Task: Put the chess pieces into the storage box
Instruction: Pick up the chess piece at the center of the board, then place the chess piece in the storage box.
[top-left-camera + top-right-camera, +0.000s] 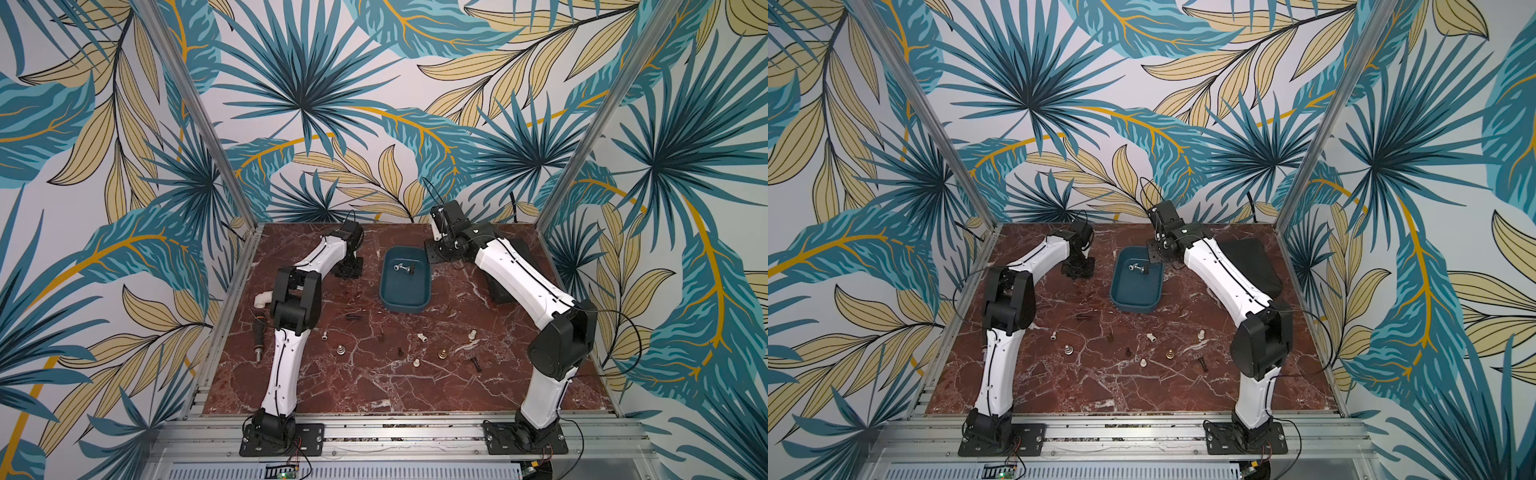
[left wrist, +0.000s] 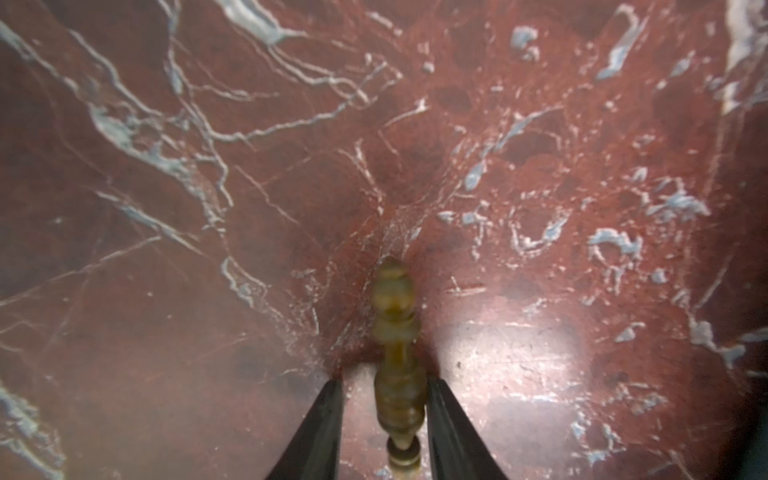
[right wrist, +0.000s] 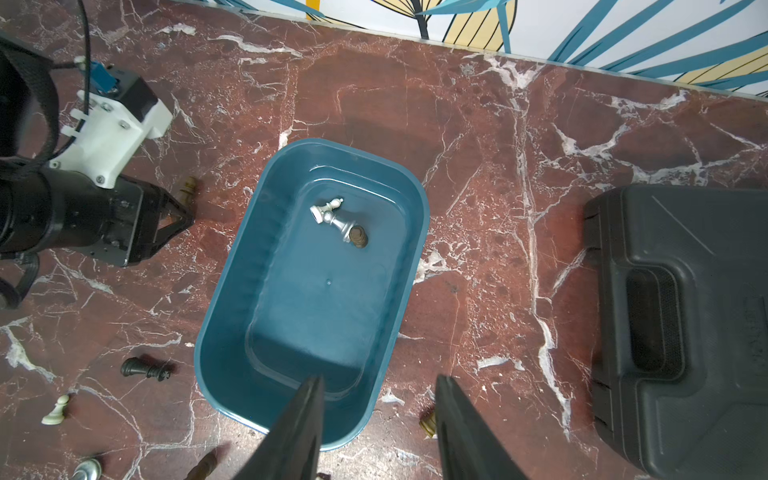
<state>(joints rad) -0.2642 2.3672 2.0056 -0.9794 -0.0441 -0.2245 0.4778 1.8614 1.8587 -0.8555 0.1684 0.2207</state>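
At the far left a white plastic pipe elbow point(image 1: 262, 300) is seen on the red-brown marbled table point(image 1: 332, 395); it is no part of the task. A little left of the box, the left gripper point(image 2: 384, 381) is set low on the table. An olive-brown turned wooden chess piece point(image 2: 392, 299) lies between its narrow-set jaws. A sliver of table shows on one side of it, so a firm hold cannot be told.

Across the middle of the table about a dozen pieces are left loose, among them a small white piece point(image 1: 324, 334), a silvery piece point(image 1: 341, 350), a brass-coloured piece point(image 1: 442, 354) and a black piece point(image 1: 476, 363).

Behind them the teal-blue shallow plastic storage box point(image 1: 384, 286) is found to hold only three, bunched together in its far half: a white figurine point(image 3: 326, 206), a silvery figurine point(image 3: 338, 224) and a dark brown figurine point(image 3: 358, 237).

Above the box the right gripper point(image 3: 379, 378) is held with jaws moderately apart and empty. The large black plastic case point(image 3: 685, 332) at the far right is not concerned.

The task is judged barely begun, with most of the collecting left to be done
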